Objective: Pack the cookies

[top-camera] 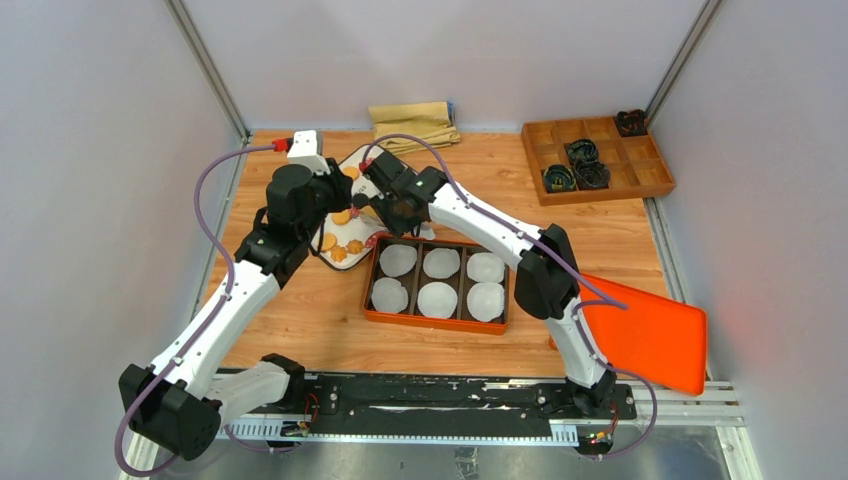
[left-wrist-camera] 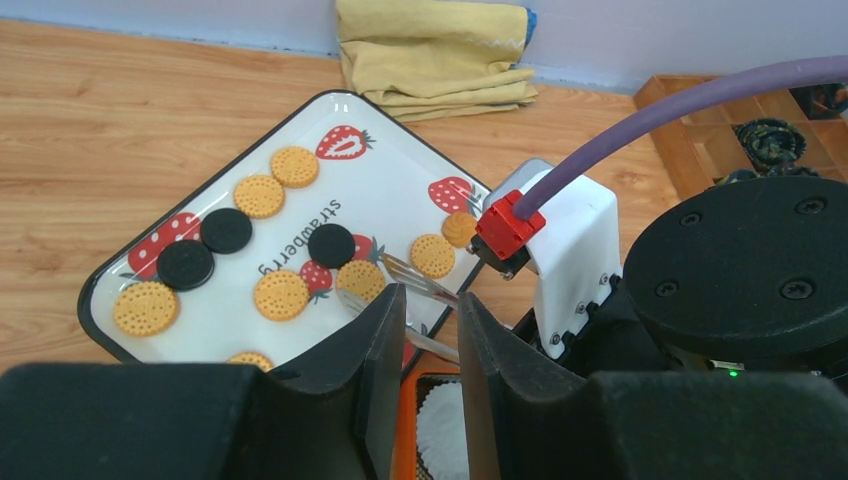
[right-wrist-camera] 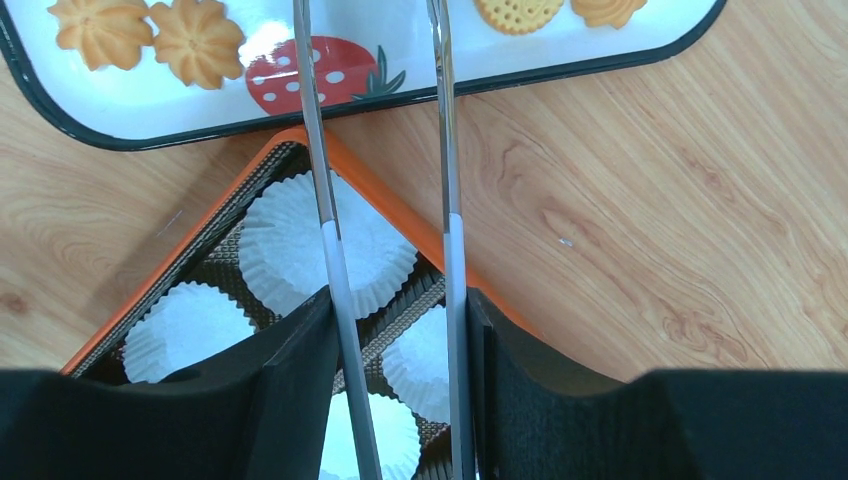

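Note:
Several cookies, golden round ones and black ones, lie on a white strawberry-print plate. Flower-shaped cookies show in the right wrist view. My right gripper is shut on metal tongs. The tong arms stand apart, reach over the plate's edge, and their tips lie on either side of a golden cookie. My left gripper hangs empty, jaws slightly apart, above the near plate edge and the corner of the orange box. The box holds white paper cups.
A folded yellow cloth lies at the back. A wooden compartment tray with dark items stands at the back right. An orange lid lies at the right front. Both arms crowd over the plate.

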Controlling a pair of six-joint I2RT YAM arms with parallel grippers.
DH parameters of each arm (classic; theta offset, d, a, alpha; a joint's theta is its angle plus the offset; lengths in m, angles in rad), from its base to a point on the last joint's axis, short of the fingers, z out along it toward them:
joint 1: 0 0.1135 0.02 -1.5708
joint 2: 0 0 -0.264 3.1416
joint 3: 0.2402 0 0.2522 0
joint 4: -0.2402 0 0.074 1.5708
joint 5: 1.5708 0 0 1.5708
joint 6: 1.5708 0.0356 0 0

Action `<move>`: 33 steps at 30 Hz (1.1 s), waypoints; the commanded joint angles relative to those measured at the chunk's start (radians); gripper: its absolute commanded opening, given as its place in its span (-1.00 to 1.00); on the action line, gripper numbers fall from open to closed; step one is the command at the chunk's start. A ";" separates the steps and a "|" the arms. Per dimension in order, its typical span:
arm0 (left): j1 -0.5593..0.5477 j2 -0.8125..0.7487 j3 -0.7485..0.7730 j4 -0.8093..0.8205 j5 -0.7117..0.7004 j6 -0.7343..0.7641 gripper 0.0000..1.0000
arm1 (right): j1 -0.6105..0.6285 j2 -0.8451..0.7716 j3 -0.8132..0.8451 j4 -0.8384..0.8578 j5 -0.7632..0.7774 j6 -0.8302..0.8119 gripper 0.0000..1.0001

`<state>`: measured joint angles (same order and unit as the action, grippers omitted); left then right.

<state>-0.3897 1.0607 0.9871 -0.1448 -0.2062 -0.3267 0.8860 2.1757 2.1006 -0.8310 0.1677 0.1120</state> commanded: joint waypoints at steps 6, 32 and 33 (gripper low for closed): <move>-0.003 -0.023 0.005 -0.005 -0.004 -0.002 -0.35 | 0.002 0.080 0.091 -0.043 -0.088 -0.003 -0.02; -0.003 -0.019 0.002 -0.016 -0.033 0.021 -0.33 | -0.001 0.223 0.164 -0.051 -0.188 0.007 0.21; -0.003 -0.018 0.003 -0.015 -0.033 0.022 -0.32 | -0.001 0.223 0.162 -0.051 -0.187 0.010 0.16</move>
<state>-0.3897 1.0542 0.9871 -0.1604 -0.2241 -0.3180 0.8860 2.3642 2.2379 -0.8402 0.0132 0.1154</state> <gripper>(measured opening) 0.337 0.617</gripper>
